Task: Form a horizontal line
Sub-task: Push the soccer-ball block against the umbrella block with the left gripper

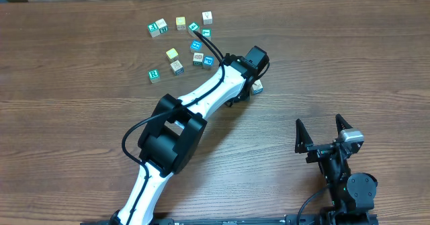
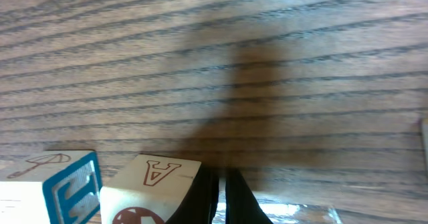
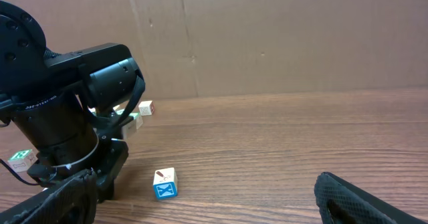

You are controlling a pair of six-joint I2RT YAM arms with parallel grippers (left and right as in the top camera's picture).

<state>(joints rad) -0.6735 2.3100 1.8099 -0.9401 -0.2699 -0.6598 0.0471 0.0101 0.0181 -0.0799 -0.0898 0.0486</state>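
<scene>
In the left wrist view my left gripper (image 2: pixel 221 198) is shut and empty, its fingertips down at the table right beside a white-tan cube with a red A (image 2: pixel 151 187). A blue-faced cube with an umbrella on top (image 2: pixel 52 184) sits just left of the A cube, forming a short row. In the overhead view only the blue-faced cube (image 1: pixel 257 86) shows beside the left gripper (image 1: pixel 247 76); the A cube is hidden under the wrist. The right wrist view shows the blue X cube (image 3: pixel 164 183). My right gripper (image 1: pixel 323 132) is open and empty near the front right.
Several loose cubes lie scattered at the back left, among them a teal R cube (image 1: pixel 154 74), a tan cube (image 1: pixel 173 53) and a white cube (image 1: pixel 207 16). The left arm (image 1: pixel 201 101) stretches diagonally over the table. A cardboard wall (image 3: pixel 267 37) stands behind.
</scene>
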